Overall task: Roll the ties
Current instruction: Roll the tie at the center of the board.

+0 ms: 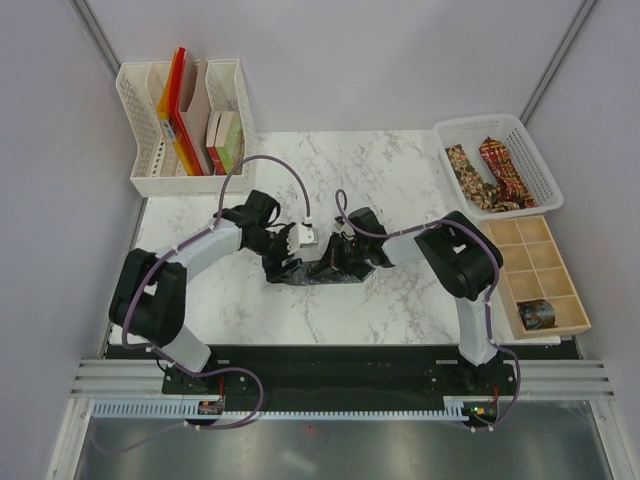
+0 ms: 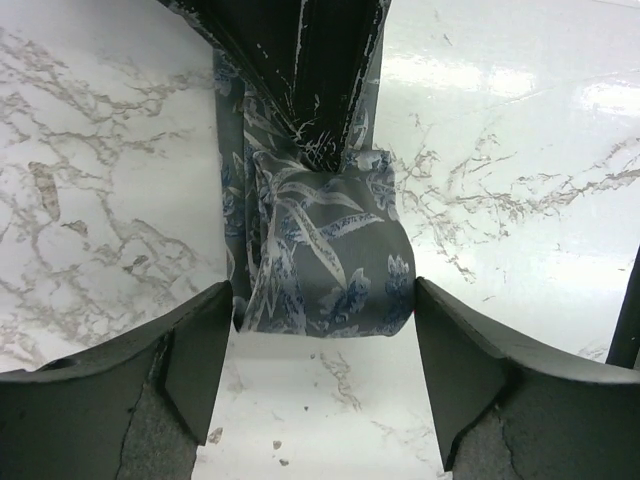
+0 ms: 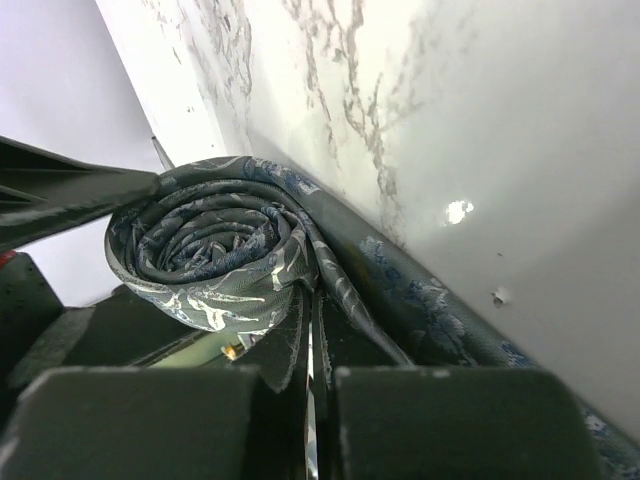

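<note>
Here, at mid-table, the left gripper stands wide, its fingers flanking the two ends of a rolled-up grey-green tie. Whether they press it is unclear. The roll lies on the marble table, its axis running from finger to finger. The unrolled strip leads straight away to the right gripper, whose jaws are clamped together on the fabric. That gripper covers the strip's far stretch, and the right wrist view cuts off the tail. From above, both grippers hide most of this tie. Farther right, a wooden divider box holds a rolled tie, its pattern unclear. Beyond it, a white basket holds the brown-gold tie and the red tie.
</note>
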You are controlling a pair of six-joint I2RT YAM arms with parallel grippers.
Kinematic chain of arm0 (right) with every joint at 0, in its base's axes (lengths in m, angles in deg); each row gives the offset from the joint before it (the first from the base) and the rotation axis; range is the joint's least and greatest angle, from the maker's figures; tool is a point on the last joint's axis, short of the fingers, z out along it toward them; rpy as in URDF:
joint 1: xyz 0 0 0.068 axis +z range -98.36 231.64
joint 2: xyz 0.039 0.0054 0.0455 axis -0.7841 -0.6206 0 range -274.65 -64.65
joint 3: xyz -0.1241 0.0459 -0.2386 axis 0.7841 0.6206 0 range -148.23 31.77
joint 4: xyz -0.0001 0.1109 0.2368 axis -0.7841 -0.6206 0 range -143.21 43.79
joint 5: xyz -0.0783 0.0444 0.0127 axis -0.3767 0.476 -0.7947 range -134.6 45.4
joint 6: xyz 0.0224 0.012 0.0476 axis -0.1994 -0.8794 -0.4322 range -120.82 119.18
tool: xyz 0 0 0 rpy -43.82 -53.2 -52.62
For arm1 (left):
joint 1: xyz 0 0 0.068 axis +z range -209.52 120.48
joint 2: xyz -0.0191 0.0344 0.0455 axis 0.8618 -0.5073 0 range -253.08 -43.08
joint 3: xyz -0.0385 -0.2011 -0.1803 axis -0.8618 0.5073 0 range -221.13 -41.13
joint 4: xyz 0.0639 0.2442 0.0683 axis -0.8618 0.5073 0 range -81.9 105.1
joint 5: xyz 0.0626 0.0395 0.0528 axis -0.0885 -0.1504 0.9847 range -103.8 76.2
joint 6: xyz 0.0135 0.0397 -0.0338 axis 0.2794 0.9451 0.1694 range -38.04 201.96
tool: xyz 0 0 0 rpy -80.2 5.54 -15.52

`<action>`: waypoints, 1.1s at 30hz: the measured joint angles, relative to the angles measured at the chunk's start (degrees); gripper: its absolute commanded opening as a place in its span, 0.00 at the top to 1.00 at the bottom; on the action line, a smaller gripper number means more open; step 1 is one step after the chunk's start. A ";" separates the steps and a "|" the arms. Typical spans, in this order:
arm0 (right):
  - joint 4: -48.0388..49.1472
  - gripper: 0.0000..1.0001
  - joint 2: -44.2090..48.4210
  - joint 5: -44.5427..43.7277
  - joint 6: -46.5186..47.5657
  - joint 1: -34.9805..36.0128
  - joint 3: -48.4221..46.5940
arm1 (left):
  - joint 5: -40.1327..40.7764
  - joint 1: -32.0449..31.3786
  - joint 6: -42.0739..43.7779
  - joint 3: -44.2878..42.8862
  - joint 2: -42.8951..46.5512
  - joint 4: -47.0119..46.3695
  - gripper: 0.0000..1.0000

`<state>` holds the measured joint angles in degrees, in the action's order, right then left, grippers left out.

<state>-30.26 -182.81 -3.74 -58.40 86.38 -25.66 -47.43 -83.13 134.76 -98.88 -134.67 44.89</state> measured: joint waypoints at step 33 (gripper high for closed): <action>-3.02 1.00 -1.77 1.36 2.84 -0.48 -3.10 | 1.18 -3.15 10.14 5.49 -3.89 -10.62 0.59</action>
<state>-33.28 -184.59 -2.38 -55.56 85.90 -28.76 -46.25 -86.28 144.90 -93.40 -138.56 34.27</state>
